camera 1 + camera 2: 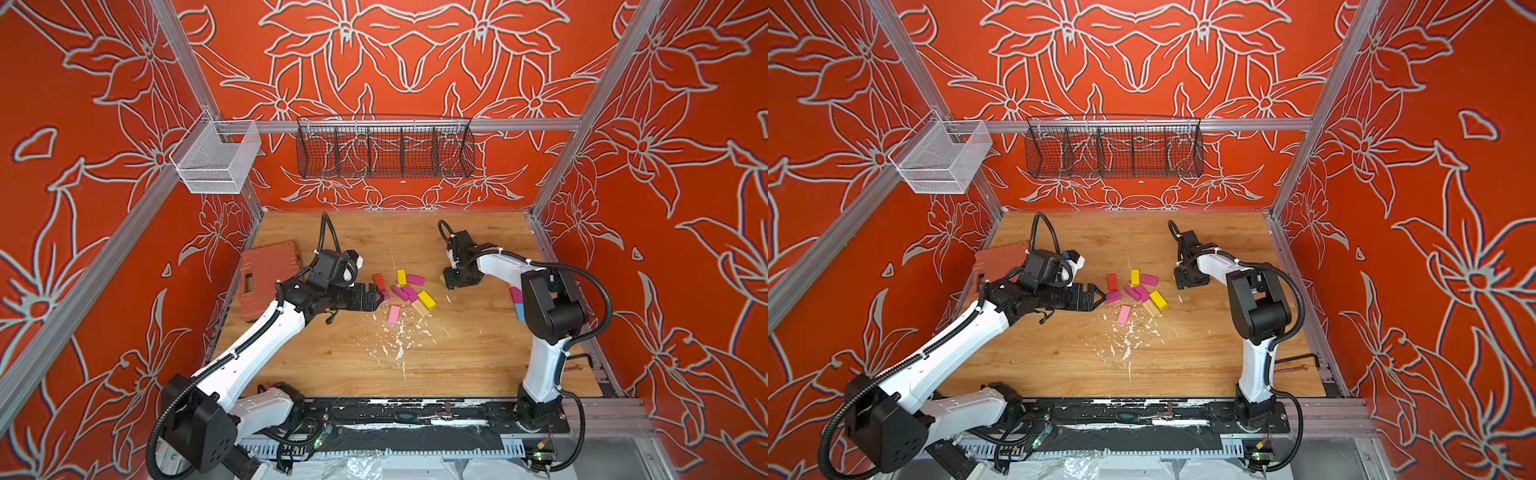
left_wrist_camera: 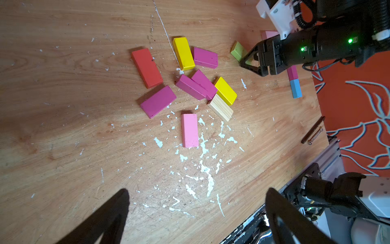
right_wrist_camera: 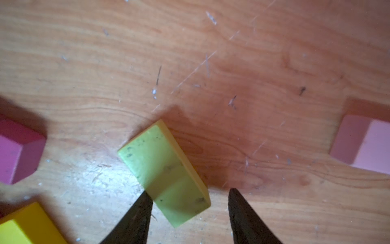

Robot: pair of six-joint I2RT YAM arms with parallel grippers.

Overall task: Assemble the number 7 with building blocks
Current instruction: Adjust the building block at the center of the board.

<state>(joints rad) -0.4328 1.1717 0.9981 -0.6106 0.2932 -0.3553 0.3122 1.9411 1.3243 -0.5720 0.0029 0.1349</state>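
Loose building blocks lie mid-table in both top views: red [image 1: 378,281], yellow [image 1: 401,277], magenta [image 1: 1148,279], light pink [image 1: 393,314] and bare wood [image 2: 221,108]. My right gripper [image 3: 190,191] is open and straddles a tilted green block [image 3: 164,169]; one finger touches it, the other stands apart. My left gripper [image 2: 197,190] hangs wide open beside the pile [image 1: 376,297] with nothing between its fingers. A magenta block [image 2: 292,71] and a blue block [image 2: 295,88] lie end to end, with a light pink one [image 2: 269,33] nearby. The right arm hides part of that row, so the number 7 cannot be made out.
A red-brown tool case [image 1: 268,278] lies at the table's left edge behind the left arm. White flecks [image 1: 395,340] mark the wood in front of the pile. A thin rod and a bolt [image 2: 312,131] lie near the right edge. Two wire baskets [image 1: 384,149] hang on the frame.
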